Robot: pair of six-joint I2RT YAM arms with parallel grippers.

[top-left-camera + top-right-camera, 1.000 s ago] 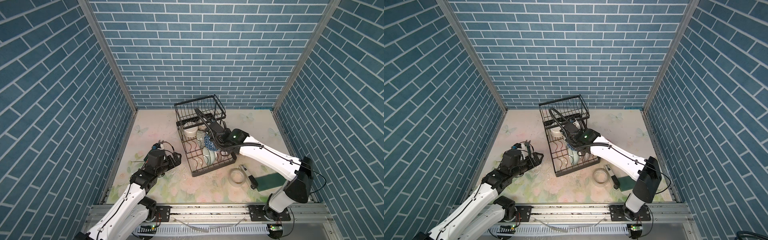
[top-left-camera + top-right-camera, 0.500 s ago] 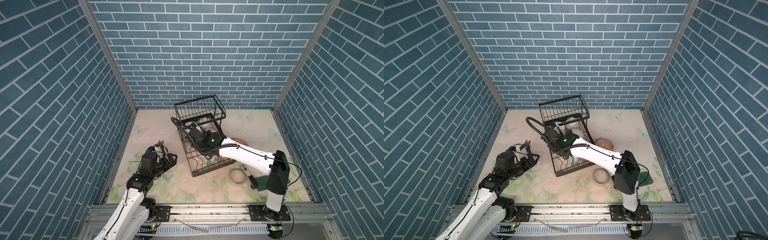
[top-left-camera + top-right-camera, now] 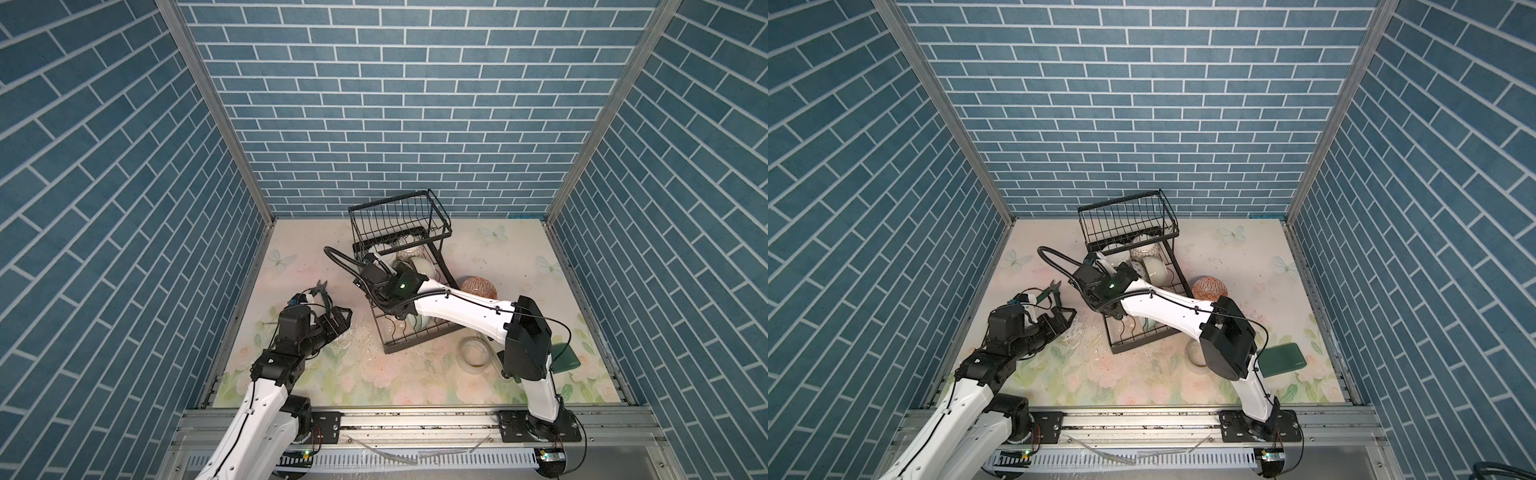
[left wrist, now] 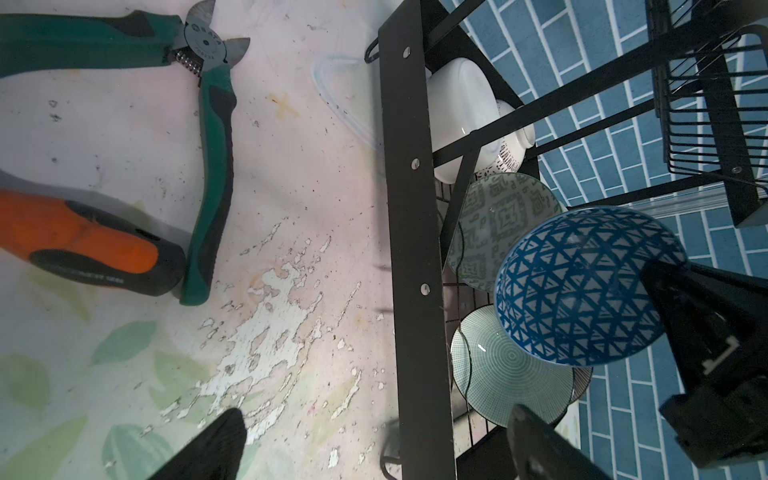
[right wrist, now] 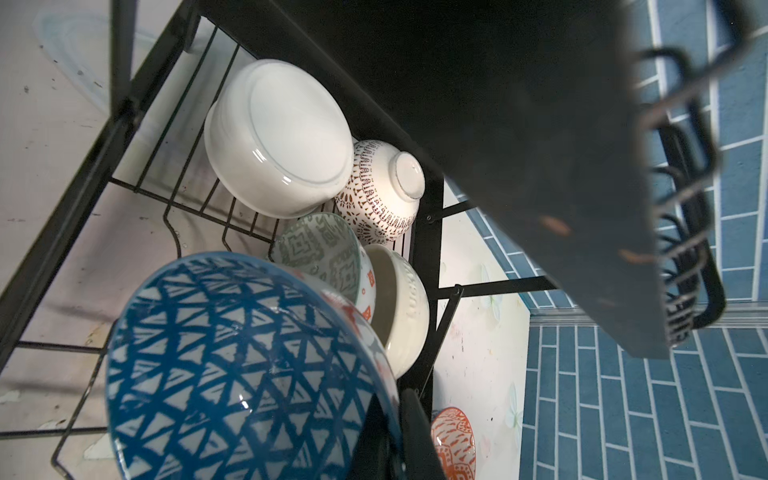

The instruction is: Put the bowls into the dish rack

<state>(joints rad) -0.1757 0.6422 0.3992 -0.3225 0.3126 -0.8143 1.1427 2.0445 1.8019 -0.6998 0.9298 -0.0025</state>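
Floral mat carries the rack, several bowls in its lower tray; right claw clamps a blue bowl by its rim above them (left claw gapes empty); one orange bowl lies outside, beside the rack.

Fingers pinch blue-lattice bowl rim; 4 bowls in rack beyond.

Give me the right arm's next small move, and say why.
Probably ease the blue triangle-patterned bowl down into the dish rack's lower tray, beside the green-patterned bowl. The right gripper is shut on its rim, and the bowl hangs tilted above the tray wires, apparently not resting on them, so letting go now looks premature.
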